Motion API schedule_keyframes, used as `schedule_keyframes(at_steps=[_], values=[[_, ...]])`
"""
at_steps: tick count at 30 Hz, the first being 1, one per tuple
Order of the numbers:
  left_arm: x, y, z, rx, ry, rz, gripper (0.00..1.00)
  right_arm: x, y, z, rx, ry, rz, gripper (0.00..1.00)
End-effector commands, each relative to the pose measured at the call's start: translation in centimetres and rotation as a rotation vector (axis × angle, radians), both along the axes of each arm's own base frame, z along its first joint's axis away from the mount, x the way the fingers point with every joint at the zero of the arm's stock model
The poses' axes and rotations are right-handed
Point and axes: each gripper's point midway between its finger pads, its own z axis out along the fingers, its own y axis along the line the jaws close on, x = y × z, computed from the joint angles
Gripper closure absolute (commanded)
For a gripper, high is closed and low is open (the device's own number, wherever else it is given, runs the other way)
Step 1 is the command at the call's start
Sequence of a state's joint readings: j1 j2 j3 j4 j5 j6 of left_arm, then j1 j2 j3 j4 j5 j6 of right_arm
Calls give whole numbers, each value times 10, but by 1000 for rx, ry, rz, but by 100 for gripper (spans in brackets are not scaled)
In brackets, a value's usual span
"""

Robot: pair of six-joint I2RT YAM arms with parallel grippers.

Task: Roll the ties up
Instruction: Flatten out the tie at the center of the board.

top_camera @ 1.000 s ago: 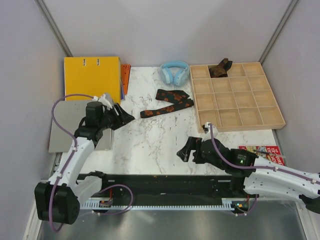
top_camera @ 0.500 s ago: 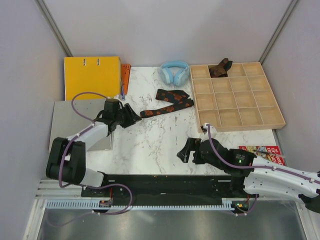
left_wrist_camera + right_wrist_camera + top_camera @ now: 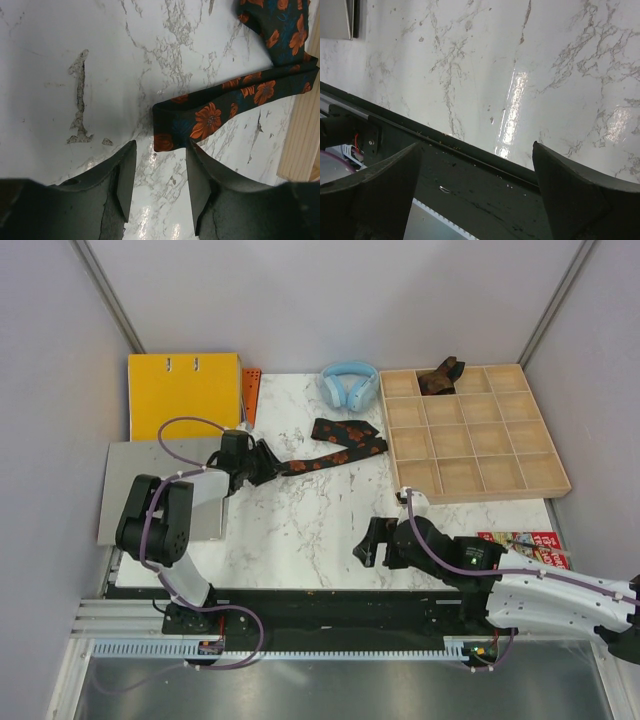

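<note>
Now, left arm [image 3: 152, 525] reaching forward, left hand [image 3: 268, 463] unclenched at end of patterned tie [image 3: 345, 445], right hand [image 3: 366, 541] spread wide, empty

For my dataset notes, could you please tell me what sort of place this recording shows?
Probably a lab test cell rather than a home: plain grey partition walls enclose a marble-look table, and a black mounting rail runs along its near edge.
</note>
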State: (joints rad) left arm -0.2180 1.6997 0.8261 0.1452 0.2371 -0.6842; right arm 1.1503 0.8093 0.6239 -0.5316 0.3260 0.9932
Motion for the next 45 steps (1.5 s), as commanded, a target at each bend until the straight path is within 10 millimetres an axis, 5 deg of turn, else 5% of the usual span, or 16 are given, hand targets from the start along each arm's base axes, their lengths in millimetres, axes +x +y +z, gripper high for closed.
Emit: schedule_keyframes(at_steps=[1, 15, 18, 24, 27, 35, 39, 45], values=[[21, -8, 11, -20, -76, 13, 49, 3, 10, 15, 11, -29, 25, 2], [29, -3, -12, 10, -51, 63, 57, 4, 12, 7, -12, -21, 28, 2], [31, -3, -14, 13, -51, 63, 64, 5, 13, 7, -13, -21, 24, 2], [37, -4, -15, 15, -51, 67, 96, 7, 14, 4, -31, -25, 26, 2], [32, -3, -10, 8, -50, 75, 98, 10, 14, 5, -38, -31, 15, 2], [-47, 26, 2, 9, 100, 223, 98, 35, 19, 13, -73, -60, -113, 2], [-92, 32, 20, -28, 138, 253, 98, 49, 54, 28, -43, -57, -118, 2], [-141, 47, 20, -27, 188, 305, 98, 55, 126, 25, 106, 17, -53, 31]])
